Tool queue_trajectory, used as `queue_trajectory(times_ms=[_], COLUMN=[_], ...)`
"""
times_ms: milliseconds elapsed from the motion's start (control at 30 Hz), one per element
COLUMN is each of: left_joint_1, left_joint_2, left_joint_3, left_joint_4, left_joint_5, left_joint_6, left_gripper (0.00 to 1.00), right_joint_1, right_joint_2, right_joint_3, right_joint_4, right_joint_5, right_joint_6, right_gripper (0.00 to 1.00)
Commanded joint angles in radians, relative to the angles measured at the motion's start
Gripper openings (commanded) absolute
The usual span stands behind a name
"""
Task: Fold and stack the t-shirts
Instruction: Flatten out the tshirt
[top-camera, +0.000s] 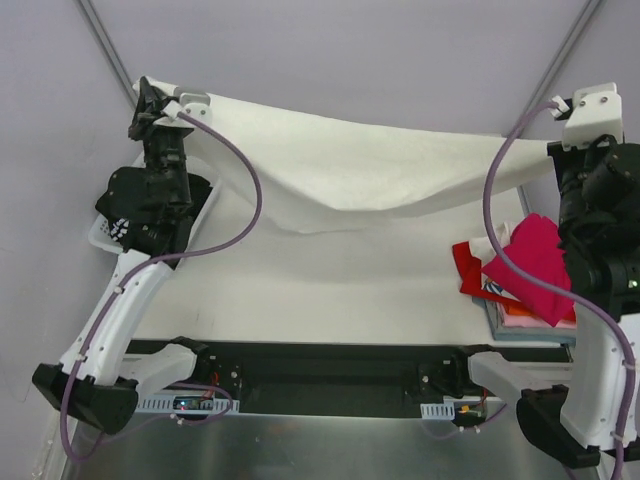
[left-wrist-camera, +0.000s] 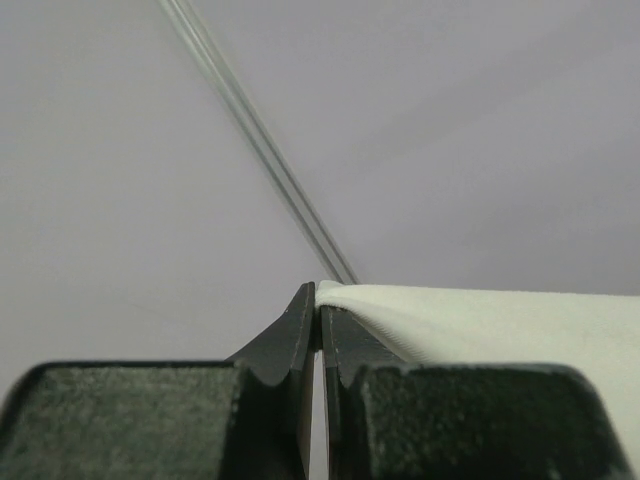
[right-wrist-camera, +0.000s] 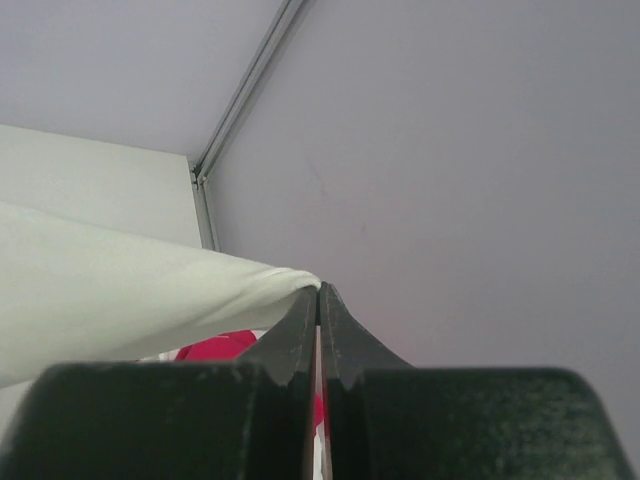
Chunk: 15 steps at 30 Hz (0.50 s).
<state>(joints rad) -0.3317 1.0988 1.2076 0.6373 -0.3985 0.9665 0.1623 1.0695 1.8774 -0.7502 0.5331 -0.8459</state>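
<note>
White t-shirt (top-camera: 350, 165) spans upper frame, corners clamped tight in left fingers (left-wrist-camera: 298, 325) and right fingers (right-wrist-camera: 297, 330); lower edge sags toward desk (top-camera: 330, 285)

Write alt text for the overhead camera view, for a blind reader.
Two robot arms hold a white t-shirt stretched in the air between them, sagging in the middle over a table; the left claw pinches its far left corner. A pile of magenta, red and orange shirts lies at right, a white basket at left.
</note>
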Motion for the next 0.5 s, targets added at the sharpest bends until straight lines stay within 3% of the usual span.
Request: queue_trajectory(times_ms=[0,267,467], left_joint_1=[0.011,0.011,0.011], left_joint_2=[-0.083,-0.033,0.090], left_joint_3=[0.004,-0.031,-0.065], left_joint_4=[-0.053,-0.106,-0.105], left_joint_5=[0.003,0.066,0.108], left_joint_6=[-0.066,-0.068,-0.077], left_gripper=[0.00,0.00,0.00], right_joint_1=[-0.007,-0.009,-0.007], right_joint_2=[-0.054,-0.037,-0.002], right_joint_3=[0.000,-0.006,-0.078], right_joint_4=[0.002,-0.005,0.017], right_joint_5=[0.005,-0.002,-0.036], right_joint_6=[0.024,0.027,0.054], right_gripper=[0.01,0.01,0.01])
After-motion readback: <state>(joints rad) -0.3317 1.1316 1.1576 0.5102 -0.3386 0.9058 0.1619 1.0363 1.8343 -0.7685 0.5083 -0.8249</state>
